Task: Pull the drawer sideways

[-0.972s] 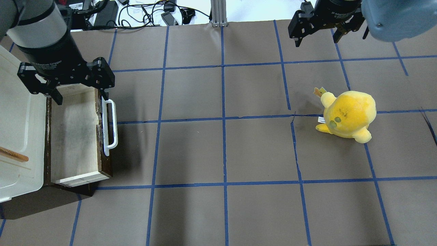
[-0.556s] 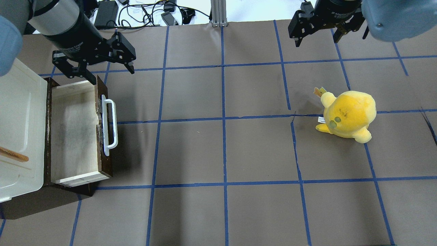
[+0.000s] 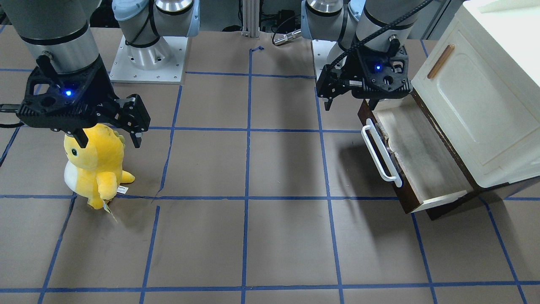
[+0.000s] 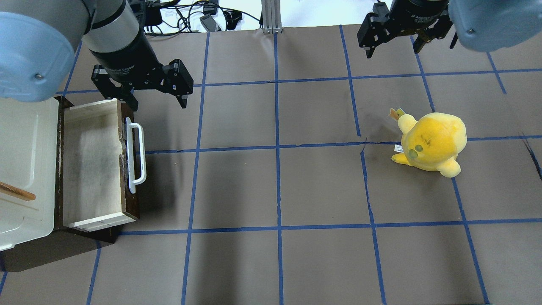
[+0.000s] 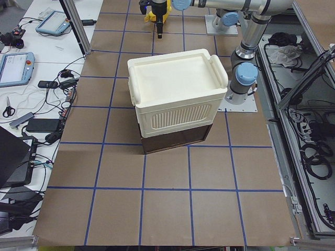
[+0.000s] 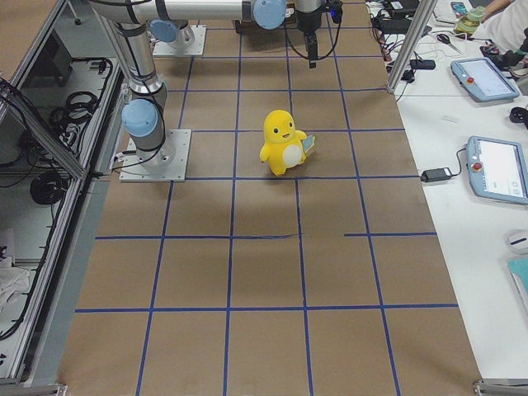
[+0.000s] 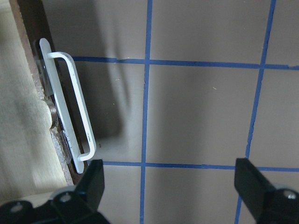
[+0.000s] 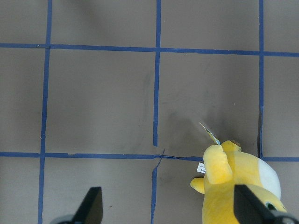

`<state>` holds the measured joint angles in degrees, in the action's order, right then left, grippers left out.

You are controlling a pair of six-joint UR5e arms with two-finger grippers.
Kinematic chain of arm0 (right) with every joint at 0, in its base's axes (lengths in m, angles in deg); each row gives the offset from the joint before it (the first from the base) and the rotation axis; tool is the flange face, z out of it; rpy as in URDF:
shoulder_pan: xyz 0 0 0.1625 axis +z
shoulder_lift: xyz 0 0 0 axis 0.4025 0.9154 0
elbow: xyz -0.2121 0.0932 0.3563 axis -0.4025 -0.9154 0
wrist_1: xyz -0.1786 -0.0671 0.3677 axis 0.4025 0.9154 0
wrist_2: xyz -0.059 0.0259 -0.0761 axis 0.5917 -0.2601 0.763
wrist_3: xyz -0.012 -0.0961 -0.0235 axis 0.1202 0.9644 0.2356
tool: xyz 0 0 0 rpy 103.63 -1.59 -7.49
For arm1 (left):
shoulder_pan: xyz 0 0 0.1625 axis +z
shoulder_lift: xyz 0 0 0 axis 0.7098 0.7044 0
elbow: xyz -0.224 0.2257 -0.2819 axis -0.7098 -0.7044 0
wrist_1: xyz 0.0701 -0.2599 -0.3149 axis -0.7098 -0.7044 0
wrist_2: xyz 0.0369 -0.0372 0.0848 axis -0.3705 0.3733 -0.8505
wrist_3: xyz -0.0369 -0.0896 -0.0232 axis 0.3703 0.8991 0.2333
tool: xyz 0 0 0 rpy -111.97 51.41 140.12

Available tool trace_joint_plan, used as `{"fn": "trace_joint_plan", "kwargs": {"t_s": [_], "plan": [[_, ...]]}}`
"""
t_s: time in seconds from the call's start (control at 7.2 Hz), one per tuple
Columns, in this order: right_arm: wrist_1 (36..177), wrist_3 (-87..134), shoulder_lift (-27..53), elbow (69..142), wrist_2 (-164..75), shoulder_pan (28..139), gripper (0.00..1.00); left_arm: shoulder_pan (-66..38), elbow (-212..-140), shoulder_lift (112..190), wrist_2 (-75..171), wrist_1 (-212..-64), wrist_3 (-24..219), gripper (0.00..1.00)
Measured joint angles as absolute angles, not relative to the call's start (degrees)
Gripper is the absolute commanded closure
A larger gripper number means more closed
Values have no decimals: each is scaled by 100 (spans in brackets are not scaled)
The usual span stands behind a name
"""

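Showing pale wood, drawer (image 4: 91,165), dark front, white handle (image 4: 142,157), left gripper (image 4: 156,103) and right gripper (image 4: 391,51) spread.

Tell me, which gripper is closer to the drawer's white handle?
Left. The left gripper hangs open just past the far end of the handle; the right gripper is far across the table, near the yellow plush.

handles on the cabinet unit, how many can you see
2. A white bar handle runs along the dark front of the open drawer, and a small wooden handle sits on the cream door above it. Faces that are not fully shown could hide more.
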<state>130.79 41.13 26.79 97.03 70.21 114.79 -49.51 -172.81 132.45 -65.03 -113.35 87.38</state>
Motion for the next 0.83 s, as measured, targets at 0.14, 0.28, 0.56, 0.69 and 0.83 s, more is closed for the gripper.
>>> {"fn": "trace_joint_plan", "kwargs": {"t_s": [0.14, 0.28, 0.56, 0.69, 0.83], "plan": [[13079, 4113, 2679, 9703, 7021, 11479, 0, -4914, -17241, 13238, -6498, -11337, 8613, 0], [13079, 4114, 2679, 9703, 7021, 11479, 0, -4816, -17197, 13218, -6472, -11321, 8564, 0], [13079, 4113, 2679, 9703, 7021, 11479, 0, -4667, -17150, 13193, -6442, -11310, 8545, 0], [13079, 4113, 2679, 9703, 7021, 11479, 0, -4646, -17147, 13191, -6438, -11308, 8550, 0], [13079, 4113, 2679, 9703, 7021, 11478, 0, -4641, -17147, 13190, -6437, -11308, 8559, 0]]}}
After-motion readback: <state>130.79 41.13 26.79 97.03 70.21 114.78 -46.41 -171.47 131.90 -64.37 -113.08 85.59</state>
